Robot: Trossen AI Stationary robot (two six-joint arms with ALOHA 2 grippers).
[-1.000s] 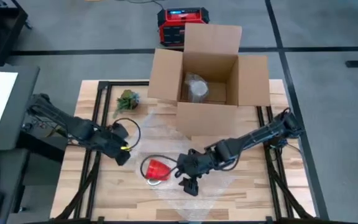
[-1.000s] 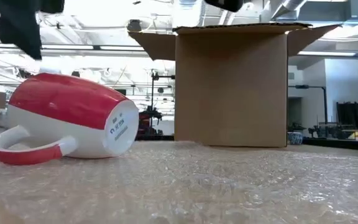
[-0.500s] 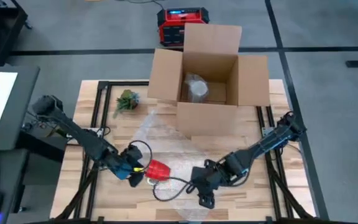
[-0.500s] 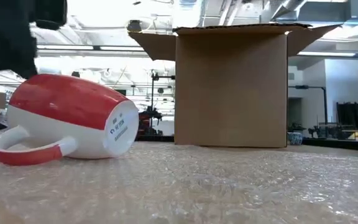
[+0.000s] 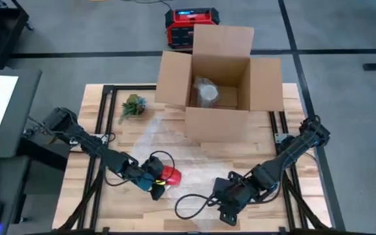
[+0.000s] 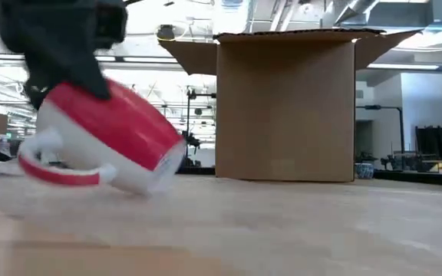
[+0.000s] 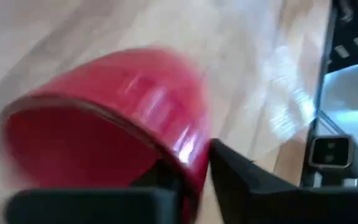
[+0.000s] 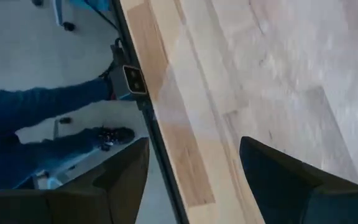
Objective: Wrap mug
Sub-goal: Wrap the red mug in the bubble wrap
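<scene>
One red mug (image 5: 170,174) near the front edge of the counter (image 5: 286,176), left of middle, tipped over with its handle low and one side lifted off the surface. Pinched at the rim by the left claw (image 5: 154,183), one finger inside the mouth and one outside. Hard to tell whether resting on the bubble wrap (image 5: 168,134) or just off its front edge. Likely glazed ceramic: stiff, fairly heavy, slick, quick to chip if dropped. Better taken by the rim or the handle than around the smooth round body. Right claw (image 5: 229,210) low by the front edge, right of middle, fingers spread wide with nothing between them. Open cardboard box (image 5: 217,121) at the back edge.
</scene>
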